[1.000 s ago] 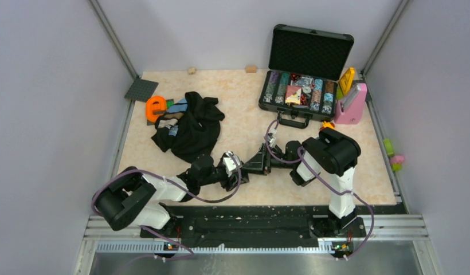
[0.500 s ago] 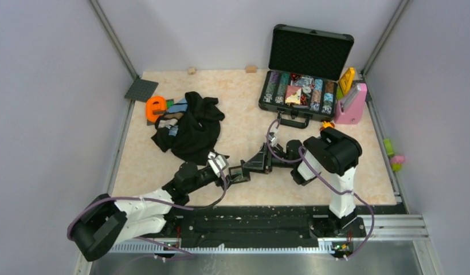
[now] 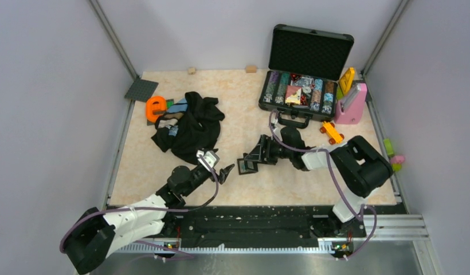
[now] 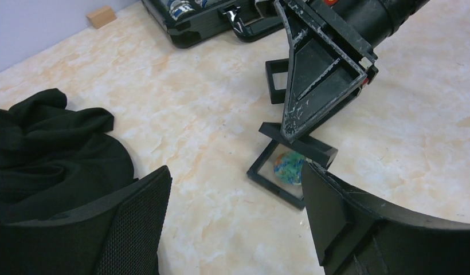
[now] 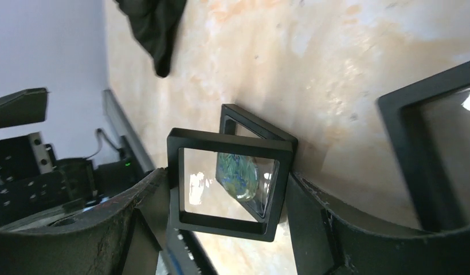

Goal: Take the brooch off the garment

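The garment (image 3: 190, 129) lies crumpled at the left; it also shows in the left wrist view (image 4: 49, 154) and the right wrist view (image 5: 152, 28). The brooch (image 4: 287, 166), a teal-green disc, lies in the lower half of a hinged black frame (image 4: 267, 175) on the table, apart from the garment. My right gripper (image 3: 251, 161) is shut on that frame's raised upper half (image 5: 224, 226); the brooch (image 5: 237, 175) shows through it. My left gripper (image 3: 219, 171) is open and empty, just left of the frame, between it and the garment.
A second black frame (image 4: 277, 80) lies just beyond the first. An open black case of chips (image 3: 304, 74) stands at the back right beside a pink object (image 3: 352, 106). A small orange toy (image 3: 332, 133) and an orange piece (image 3: 155, 107) lie on the table.
My left gripper has pulled back to the left, away from the frame and the right gripper. My right arm has stretched out, its elbow swinging right and uncovering the small orange toy.
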Action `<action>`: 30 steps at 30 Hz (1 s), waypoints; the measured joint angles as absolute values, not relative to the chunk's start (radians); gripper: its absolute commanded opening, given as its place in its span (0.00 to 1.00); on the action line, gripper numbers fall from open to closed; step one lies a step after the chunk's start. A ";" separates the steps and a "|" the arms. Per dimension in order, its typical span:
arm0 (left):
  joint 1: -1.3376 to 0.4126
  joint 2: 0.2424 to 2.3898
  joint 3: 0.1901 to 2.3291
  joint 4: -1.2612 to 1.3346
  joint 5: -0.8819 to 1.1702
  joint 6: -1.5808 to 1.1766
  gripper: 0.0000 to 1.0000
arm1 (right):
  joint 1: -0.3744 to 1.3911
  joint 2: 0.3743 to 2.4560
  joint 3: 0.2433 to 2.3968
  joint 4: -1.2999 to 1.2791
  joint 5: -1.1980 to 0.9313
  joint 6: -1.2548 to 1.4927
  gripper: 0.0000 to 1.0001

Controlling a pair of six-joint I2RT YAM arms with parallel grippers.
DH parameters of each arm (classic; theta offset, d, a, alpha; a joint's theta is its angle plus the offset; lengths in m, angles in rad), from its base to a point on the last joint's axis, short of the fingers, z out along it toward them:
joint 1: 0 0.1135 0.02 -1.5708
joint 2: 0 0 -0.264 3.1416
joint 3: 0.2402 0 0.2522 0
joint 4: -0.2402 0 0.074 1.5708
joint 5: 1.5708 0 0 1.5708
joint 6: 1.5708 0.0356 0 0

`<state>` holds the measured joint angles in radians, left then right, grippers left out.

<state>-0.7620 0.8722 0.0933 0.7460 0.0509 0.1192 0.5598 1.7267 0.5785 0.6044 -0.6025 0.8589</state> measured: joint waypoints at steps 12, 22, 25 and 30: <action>-0.762 0.864 0.088 0.725 0.002 0.101 0.87 | 0.577 1.551 0.731 -0.004 -0.249 0.583 0.37; -0.762 0.866 0.088 0.709 -0.026 0.098 0.89 | 0.656 1.547 0.812 -0.195 -0.034 0.476 0.69; -0.762 0.867 0.088 0.703 -0.054 0.095 0.89 | 0.690 1.561 0.838 -0.230 0.028 0.459 0.88; -0.762 0.865 0.088 0.702 -0.076 0.077 0.88 | 0.704 1.555 0.839 -0.278 0.073 0.428 0.93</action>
<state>-0.7620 0.8646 0.0879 0.7021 -0.0761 0.0772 0.7044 1.5555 0.8391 -0.2779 0.0727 0.4282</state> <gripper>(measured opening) 0.885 0.908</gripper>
